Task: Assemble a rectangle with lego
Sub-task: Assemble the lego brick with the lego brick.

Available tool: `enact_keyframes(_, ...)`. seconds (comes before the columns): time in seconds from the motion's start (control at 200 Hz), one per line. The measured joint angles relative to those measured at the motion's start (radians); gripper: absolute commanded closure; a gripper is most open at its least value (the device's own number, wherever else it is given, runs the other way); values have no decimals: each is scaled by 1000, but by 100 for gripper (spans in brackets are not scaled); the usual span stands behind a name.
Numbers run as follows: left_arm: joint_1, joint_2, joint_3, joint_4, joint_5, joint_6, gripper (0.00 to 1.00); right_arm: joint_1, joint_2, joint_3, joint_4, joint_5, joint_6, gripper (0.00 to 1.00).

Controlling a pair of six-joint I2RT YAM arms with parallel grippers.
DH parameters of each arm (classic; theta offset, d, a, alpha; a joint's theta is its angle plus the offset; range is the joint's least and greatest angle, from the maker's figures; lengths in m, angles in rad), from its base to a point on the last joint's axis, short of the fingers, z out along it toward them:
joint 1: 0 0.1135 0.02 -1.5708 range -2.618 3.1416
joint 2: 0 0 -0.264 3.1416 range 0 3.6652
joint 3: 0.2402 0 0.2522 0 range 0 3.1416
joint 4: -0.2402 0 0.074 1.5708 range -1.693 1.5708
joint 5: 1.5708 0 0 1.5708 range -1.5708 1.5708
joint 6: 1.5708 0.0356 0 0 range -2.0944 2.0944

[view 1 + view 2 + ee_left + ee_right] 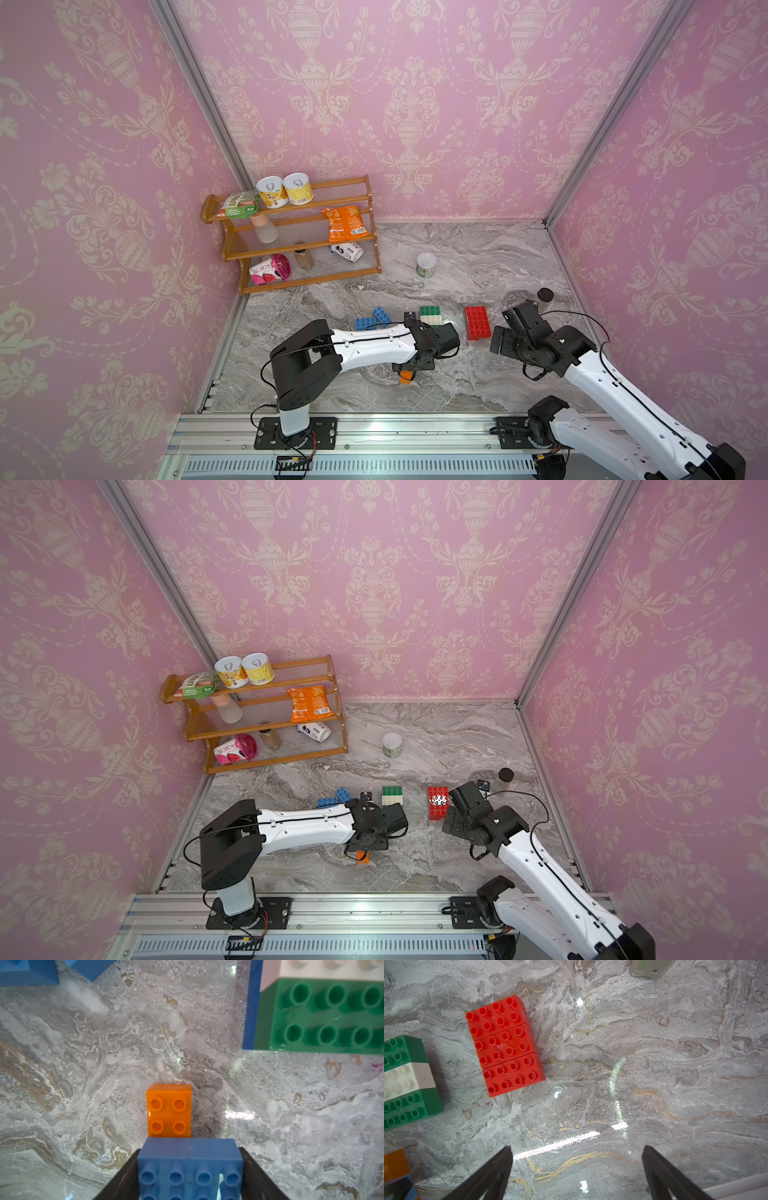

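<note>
My left gripper [189, 1149] is shut on a blue 2x4 lego brick [190, 1167], studs facing the camera, held low over the marble. An orange 2x2 brick [168, 1110] lies just beyond the blue one; in both top views it peeks out under the left wrist [406, 377] [362, 856]. A green-white-green group [430, 316] [409, 1078] and three red 2x4 bricks side by side [477, 322] [506, 1045] sit mid-table. Two more blue bricks [372, 319] lie behind the left arm. My right gripper [576, 1167] stands open over bare marble, just right of the red bricks.
A wooden shelf [357, 195] with tins, snack packets and bottles stands at the back left. A white can [426, 264] stands behind the bricks, and a dark-lidded jar [545, 297] is right behind the right wrist. Pink walls close three sides.
</note>
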Motion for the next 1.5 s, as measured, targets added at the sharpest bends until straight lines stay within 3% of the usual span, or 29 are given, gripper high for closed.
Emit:
enact_keyframes(0.9,24,6,-4,10,45,10,100,0,0,0,0,0,0,0)
enact_keyframes(1.166,24,24,24,-20,40,35,81,0,-3,0,0,0,0,0)
enact_keyframes(1.501,24,25,28,-30,24,38,44,0,-5,0,0,0,0,0)
